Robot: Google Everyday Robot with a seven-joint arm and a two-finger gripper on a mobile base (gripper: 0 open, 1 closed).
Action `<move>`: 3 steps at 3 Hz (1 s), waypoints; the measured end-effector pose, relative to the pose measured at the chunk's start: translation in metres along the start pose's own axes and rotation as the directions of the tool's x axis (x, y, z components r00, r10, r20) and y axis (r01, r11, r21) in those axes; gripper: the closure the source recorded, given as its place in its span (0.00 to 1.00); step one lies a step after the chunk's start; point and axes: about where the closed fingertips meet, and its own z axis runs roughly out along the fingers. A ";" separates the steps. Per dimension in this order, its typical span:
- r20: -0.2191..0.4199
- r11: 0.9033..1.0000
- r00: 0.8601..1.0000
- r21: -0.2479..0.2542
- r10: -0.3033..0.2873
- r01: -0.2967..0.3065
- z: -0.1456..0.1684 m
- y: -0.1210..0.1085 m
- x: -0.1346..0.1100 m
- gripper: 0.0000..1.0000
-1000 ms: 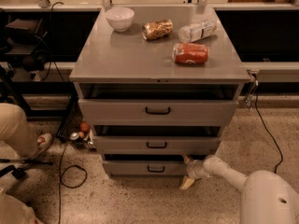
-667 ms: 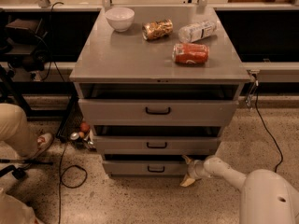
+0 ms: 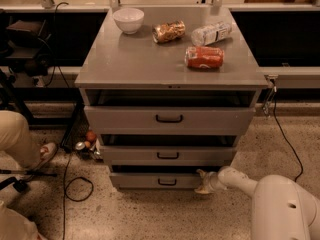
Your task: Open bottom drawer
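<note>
Three grey drawers stack under the tabletop in the camera view, each with a dark slot above its front. Lowest is the bottom drawer, its small black handle near the middle of the front. It looks pulled out only slightly, if at all, so the opening seems barely begun.

The end effector is down near the floor at the right end of that front, touching or just beside its corner, and the white arm reaches in from the lower right. I judge it comes in so low and sideways because the drawer lies almost at floor level and the robot's body stands off to the right. It lies to the right of the handle, not on it, with a stretch of bare front between them. It is partly open and closing, but whether it grips the drawer's edge cannot be told.

Up on the tabletop a white bowl, a gold-brown can, a plastic bottle and a red can on its side lie well apart from the work below
</note>
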 end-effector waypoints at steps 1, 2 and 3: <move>-0.008 1.000 1.000 -0.002 0.005 -0.005 -0.005 0.000 0.003 0.78; -0.008 1.000 1.000 -0.002 0.005 -0.005 -0.015 -0.003 -0.001 1.00; -0.008 1.000 1.000 -0.002 0.005 -0.005 -0.015 -0.003 -0.001 1.00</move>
